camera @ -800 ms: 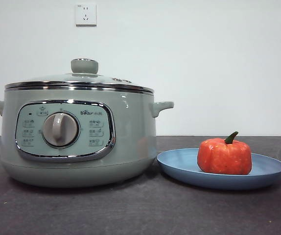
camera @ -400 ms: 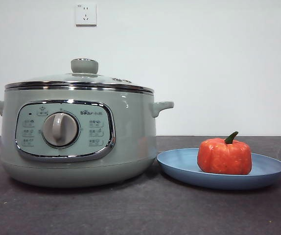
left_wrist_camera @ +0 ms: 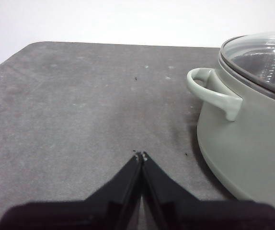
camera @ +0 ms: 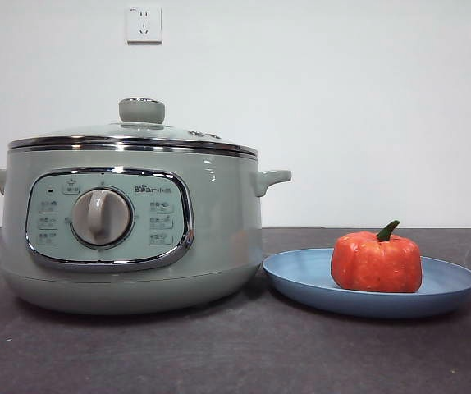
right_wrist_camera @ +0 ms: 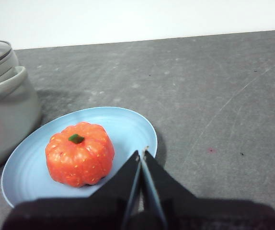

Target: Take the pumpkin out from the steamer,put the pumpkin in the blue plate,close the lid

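The pumpkin, a small orange-red toy with blocky rounded ribs and a dark green stem, sits just beyond the right gripper, whose two black jaws are pressed together tip to tip and hold nothing. Those tips hover over the near rim of the wide, shallow, matte light-blue plate, apart from the pumpkin. The left gripper is likewise closed, tips meeting, empty, above bare dark grey tabletop beside the steamer's side handle, not touching it.

The pumpkin rests upright on the blue plate, its stem rising and curving toward the right in the front view. It is squat, wider than tall, so its long axis lies level with the plate.

The large round pale sage-green steamer, with chrome rim and a front panel with a round knob, stands to the left of the plate in the front view; the plate's rim sits just beside the pot's base. The round glass lid with its squat pale green knob lies seated flat on the pot's rim.

Open tabletop stretches on the far side of the plate from the pot, and more on the pot's handle side in the left wrist view. A white wall with two sockets stands behind.
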You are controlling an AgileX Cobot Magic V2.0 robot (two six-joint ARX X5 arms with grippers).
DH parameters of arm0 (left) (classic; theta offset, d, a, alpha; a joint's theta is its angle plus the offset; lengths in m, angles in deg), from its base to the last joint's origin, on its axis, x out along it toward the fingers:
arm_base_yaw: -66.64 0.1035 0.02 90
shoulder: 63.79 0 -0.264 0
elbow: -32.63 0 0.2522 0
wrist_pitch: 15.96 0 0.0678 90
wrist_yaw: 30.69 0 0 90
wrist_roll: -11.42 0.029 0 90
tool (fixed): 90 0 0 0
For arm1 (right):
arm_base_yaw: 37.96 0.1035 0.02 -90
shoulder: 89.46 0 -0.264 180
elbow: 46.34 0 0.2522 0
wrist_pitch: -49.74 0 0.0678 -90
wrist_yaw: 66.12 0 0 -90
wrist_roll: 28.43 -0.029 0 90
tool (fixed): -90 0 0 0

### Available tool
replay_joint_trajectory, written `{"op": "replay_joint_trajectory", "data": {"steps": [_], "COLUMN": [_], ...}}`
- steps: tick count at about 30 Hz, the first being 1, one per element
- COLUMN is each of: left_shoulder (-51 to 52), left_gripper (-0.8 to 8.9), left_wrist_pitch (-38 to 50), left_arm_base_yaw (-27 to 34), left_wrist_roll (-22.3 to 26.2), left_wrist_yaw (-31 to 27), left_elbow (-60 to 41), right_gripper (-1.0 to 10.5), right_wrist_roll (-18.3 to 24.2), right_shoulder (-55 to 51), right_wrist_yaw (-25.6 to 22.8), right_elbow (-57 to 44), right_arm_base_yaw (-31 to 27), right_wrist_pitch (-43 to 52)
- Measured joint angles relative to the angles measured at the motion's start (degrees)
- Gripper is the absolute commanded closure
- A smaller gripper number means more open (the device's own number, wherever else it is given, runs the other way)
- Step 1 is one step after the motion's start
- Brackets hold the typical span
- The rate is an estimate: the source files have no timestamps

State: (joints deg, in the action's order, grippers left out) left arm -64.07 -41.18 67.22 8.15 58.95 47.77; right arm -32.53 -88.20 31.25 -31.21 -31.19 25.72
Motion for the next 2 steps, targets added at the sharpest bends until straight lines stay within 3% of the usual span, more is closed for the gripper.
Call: {"op": "replay_joint_trajectory", "data": {"steps": [2], "left_shoulder": [0.00], "left_gripper": [8.17], "left_wrist_pitch": [-0.02], "left_arm_base_yaw": [0.00], "left_wrist_roll": [-0.02], "left_wrist_yaw": [0.00], "left_elbow": [0.00], "right_gripper": [9.6], "right_wrist_roll": [0.00], "right_shoulder": [0.00], "right_wrist_yaw": [0.00], "right_elbow": [0.00], "right_arm_base_yaw": [0.00], "right_wrist_pitch": [0.00]}}
